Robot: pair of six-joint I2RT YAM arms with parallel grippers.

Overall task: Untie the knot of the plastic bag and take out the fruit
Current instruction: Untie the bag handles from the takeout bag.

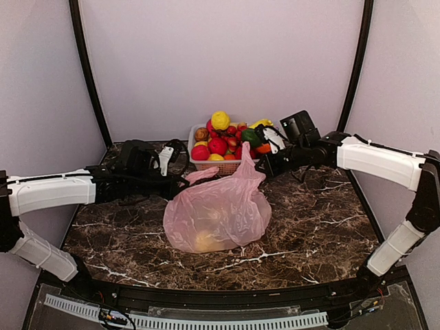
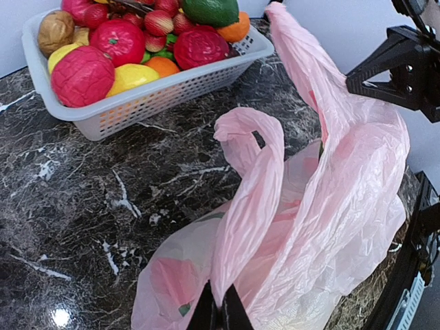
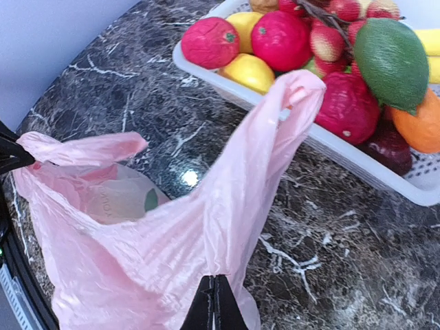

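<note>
The pink plastic bag (image 1: pixel 218 213) sits on the marble table, its mouth pulled apart by both arms. My left gripper (image 1: pixel 187 180) (image 2: pixel 220 313) is shut on the bag's left handle loop (image 2: pixel 251 158). My right gripper (image 1: pixel 265 165) (image 3: pixel 214 302) is shut on the right handle (image 3: pixel 275 130), which is stretched up toward the basket. No knot shows; the two handles stand apart. Through the film a yellowish fruit (image 1: pixel 206 239) shows at the bottom of the bag, and a reddish fruit with a green patch (image 2: pixel 165 285) shows in the left wrist view.
A white basket (image 1: pixel 194 163) (image 2: pixel 158 96) (image 3: pixel 357 165) heaped with several toy fruits stands behind the bag at the back of the table. Grey walls and black frame posts enclose the table on three sides.
</note>
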